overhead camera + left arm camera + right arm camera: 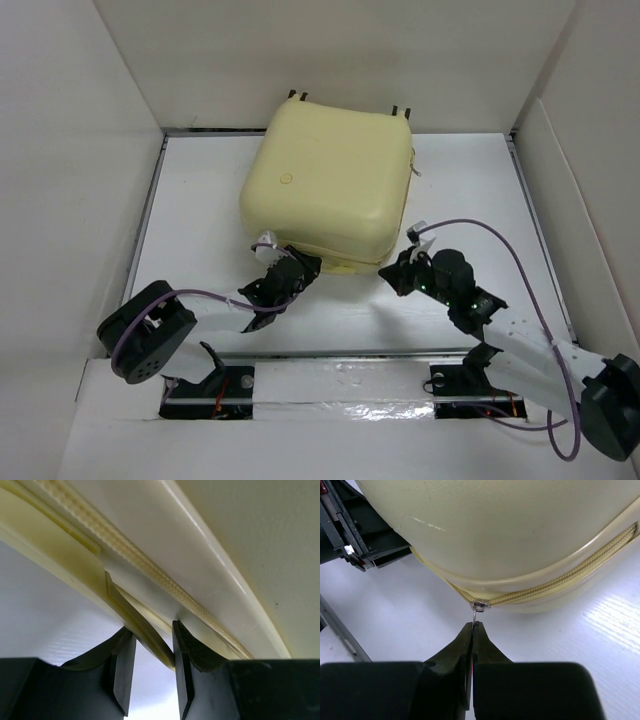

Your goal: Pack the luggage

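The luggage [330,170], a pale yellow hard-shell suitcase, lies closed and flat at the back middle of the white table, small round emblem up. My left gripper [290,262] is at its near left edge. In the left wrist view the left gripper [151,630] has its jaws slightly apart around the shell's thin lip [135,615], which touches both fingers. My right gripper [395,270] is at the near right corner. In the right wrist view the right gripper [472,624] is shut on the metal zipper pull [476,612], below the zipper slider [480,604].
White walls [80,150] box in the table on the left, back and right. The suitcase's small wheels [298,96] point at the back wall. A metal rail [340,385] runs along the near edge between the arm bases. The left arm's black links [350,535] show beside the suitcase.
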You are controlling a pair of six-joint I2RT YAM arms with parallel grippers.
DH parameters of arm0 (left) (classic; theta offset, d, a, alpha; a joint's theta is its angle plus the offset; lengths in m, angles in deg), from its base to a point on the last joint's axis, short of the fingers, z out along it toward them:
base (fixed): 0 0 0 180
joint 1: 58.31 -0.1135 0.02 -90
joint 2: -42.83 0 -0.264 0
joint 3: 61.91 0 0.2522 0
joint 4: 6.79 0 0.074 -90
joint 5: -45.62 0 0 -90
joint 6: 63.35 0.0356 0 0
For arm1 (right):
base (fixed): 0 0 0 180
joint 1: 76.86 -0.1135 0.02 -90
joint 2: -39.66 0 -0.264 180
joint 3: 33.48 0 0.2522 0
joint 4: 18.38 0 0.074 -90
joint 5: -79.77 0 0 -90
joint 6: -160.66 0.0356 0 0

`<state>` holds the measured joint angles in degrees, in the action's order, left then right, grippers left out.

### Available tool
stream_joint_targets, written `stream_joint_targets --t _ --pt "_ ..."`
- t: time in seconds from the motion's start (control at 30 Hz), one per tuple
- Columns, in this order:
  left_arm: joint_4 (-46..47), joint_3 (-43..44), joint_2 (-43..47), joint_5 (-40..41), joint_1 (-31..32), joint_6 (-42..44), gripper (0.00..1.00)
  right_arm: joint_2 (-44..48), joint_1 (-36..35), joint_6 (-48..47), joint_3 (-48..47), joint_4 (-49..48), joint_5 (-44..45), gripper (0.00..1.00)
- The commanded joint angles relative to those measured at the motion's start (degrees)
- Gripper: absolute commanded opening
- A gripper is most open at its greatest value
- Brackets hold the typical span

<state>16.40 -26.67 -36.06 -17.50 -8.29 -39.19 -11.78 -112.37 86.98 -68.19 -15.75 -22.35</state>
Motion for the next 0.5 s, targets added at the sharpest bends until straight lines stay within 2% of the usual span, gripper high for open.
stream_joint_targets --t 0.0,0.1,0.17,0.3,0.33,0.47 --pt "8.93 4.19 -1.44 -15.19 -0.54 4.32 0.00 7.39 -6.76 3.98 0.47 4.96 -0.63 0.00" --pt "9.45 3.66 -0.91 -14.83 -1.15 3.80 0.00 10.74 -11.49 6.09 -0.84 5.87 1.56 0.00" --pt "10.42 3.92 -1.44 -15.45 -0.02 3.71 0.00 9.26 -14.14 7.67 -1.55 3.33 2.62 0.00" --pt "10.42 5.24 -4.16 -14.39 4.47 2.57 0.00 -1.88 -19.85 9.43 -6.01 -8.78 6.13 0.00" --pt "11.82 4.90 -5.30 -14.57 5.08 1.52 0.00 -6.78 -21.52 9.52 -7.42 -10.29 6.93 0.00" --pt "14.72 3.05 -7.06 -15.27 8.24 -0.24 0.00 -15.43 -23.99 8.03 -15.86 -13.12 7.72 0.00"
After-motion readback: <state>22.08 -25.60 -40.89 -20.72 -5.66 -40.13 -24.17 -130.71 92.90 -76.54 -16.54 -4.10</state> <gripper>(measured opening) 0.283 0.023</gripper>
